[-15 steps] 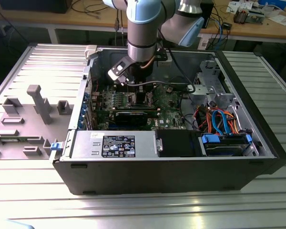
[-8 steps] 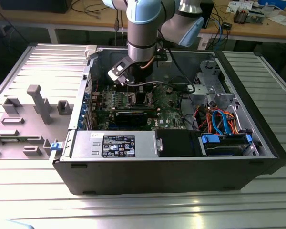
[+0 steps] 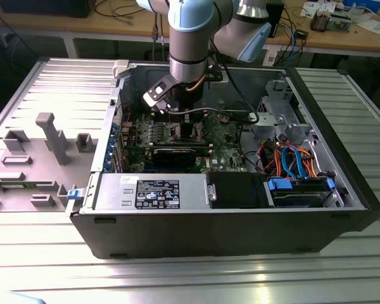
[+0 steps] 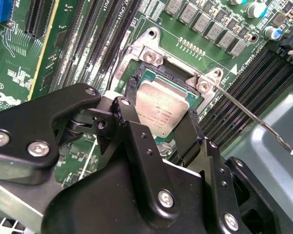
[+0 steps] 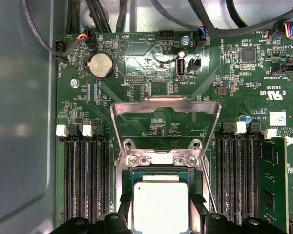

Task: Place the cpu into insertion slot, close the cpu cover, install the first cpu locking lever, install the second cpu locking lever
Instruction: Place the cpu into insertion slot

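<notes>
**CPU seated in socket, pincer clamped on it, cover open**

Exterior view: An open computer case (image 3: 209, 234) lies on a ribbed metal table (image 3: 177, 282). Inside it are a green motherboard (image 3: 228, 149), a power supply (image 3: 158, 190) along the near wall, and a drive bay (image 3: 301, 190) with orange and blue cables (image 3: 291, 158) towards the exterior view's right. The arm reaches down into the case, with the gripper (image 3: 177, 117) low over the board. The arm's own body hides the socket area here. A grey fixture (image 3: 50, 136) stands on the table outside the case, to the exterior view's left.

Second wrist view: The cpu (image 4: 161, 105) lies flat within the insertion slot (image 4: 168, 73). The gripper (image 4: 162, 106) straddles it, its black fingers (image 4: 132, 90) closed against two opposite edges of the chip. A thin locking lever (image 4: 254, 117) juts out from the socket's corner, raised off the board. The gripper body cuts off the near side of the socket.

First wrist view: The cpu (image 5: 160, 207) sits in the insertion slot (image 5: 136, 171), with the gripper (image 5: 160, 204) clamped on its sides. The cpu cover (image 5: 163, 101) is swung open and lies back, and the green board shows through its window. Memory slots (image 5: 85, 175) flank the socket. The chip's near edge is cut off by the frame.
</notes>
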